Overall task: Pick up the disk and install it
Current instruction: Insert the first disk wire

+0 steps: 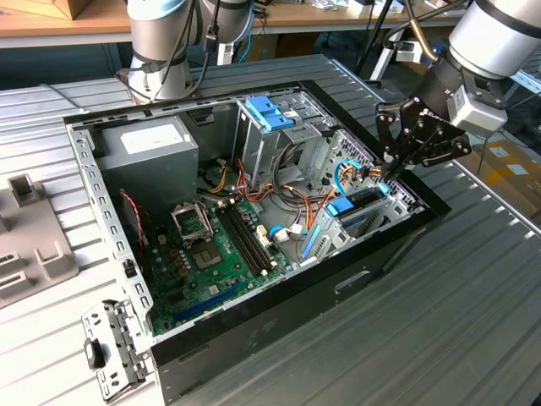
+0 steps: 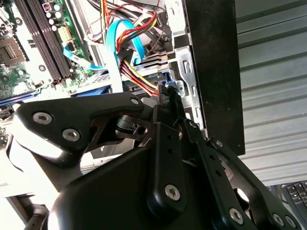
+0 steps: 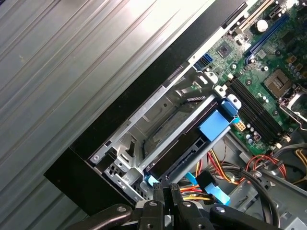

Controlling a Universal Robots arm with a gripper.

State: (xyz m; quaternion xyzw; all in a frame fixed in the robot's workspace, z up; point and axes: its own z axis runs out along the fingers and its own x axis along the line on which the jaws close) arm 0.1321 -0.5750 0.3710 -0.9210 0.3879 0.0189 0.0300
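Blue-railed disk (image 3: 192,143) seated in bay | pincer (image 1: 390,172) shut, just above

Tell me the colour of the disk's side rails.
Blue, clearest on the disk in the first wrist view.

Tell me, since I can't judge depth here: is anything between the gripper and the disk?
Yes, cables are. In the exterior view the gripper sits right at the end of the disk, which lies in its bay in the computer case. A bundle of coloured cables lies between the fingertips and the disk.
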